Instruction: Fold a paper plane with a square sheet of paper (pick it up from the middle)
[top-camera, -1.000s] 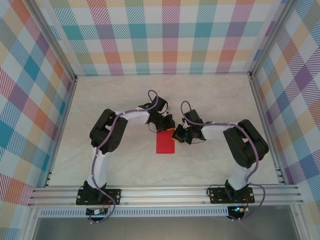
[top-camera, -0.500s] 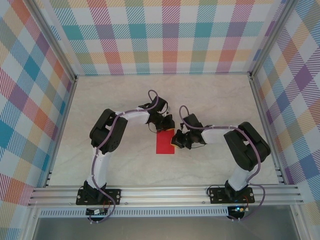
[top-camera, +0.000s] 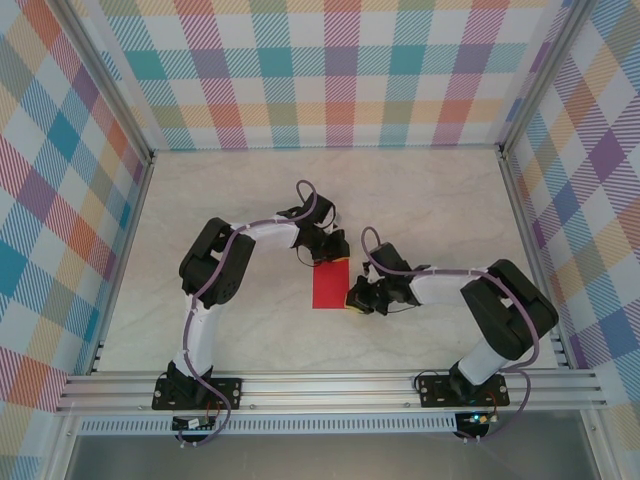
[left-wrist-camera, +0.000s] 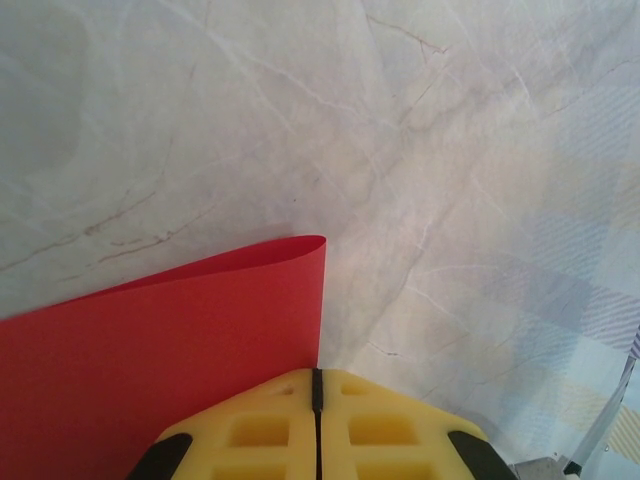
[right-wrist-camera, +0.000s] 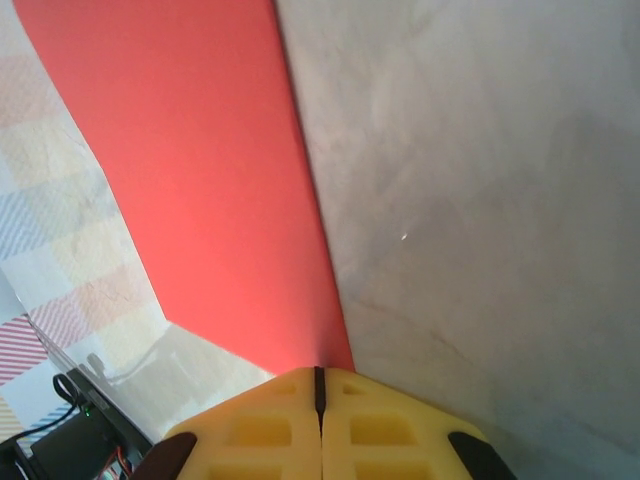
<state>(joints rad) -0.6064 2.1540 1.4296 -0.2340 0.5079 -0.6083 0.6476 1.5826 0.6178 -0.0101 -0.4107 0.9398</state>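
Left hand (left-wrist-camera: 317, 376) and right hand (right-wrist-camera: 319, 373), both closed, touch the red paper (left-wrist-camera: 150, 340) at its edge.

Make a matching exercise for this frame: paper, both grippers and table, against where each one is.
1. bright red paper sheet
2. left gripper
3. right gripper
4. pale marbled table top

A. fingers shut at the sheet's right edge
B. carries the sheet
C. fingers shut at the sheet's far edge
D. lies between both grippers

Pairs: 1-D, 2-C, 3-A, 4-B.
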